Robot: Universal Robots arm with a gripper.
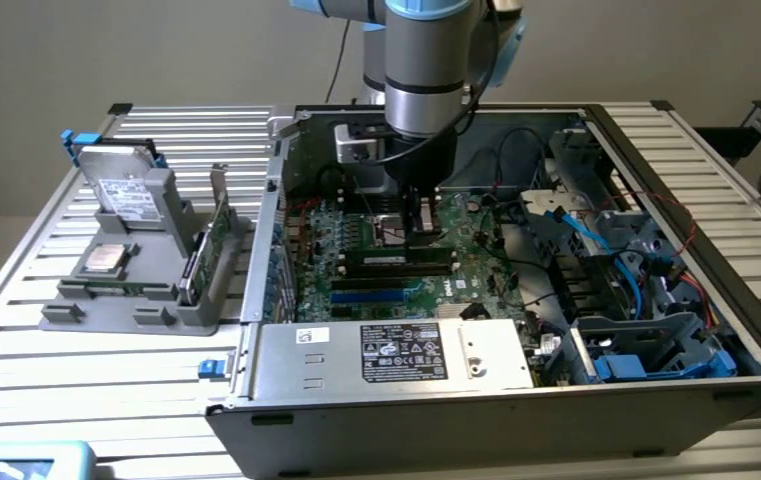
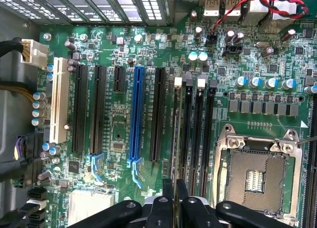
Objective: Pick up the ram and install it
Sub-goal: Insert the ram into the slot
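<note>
Item: ram, a long thin green stick, standing on edge in the outermost of the black memory slots on the motherboard inside the open computer case. Gripper: directly above the ram, arm reaching straight down into the case. In the wrist view the gripper has its two black fingers drawn close together, clamped on the ram, whose narrow top edge runs out from between them along the slot. The ram sits between the black expansion slot beside the blue slot and the remaining memory slots; the CPU socket lies beyond those. Outside the case, on the slatted tabletop: a grey holder carrying a hard drive and an upright green expansion card.
</note>
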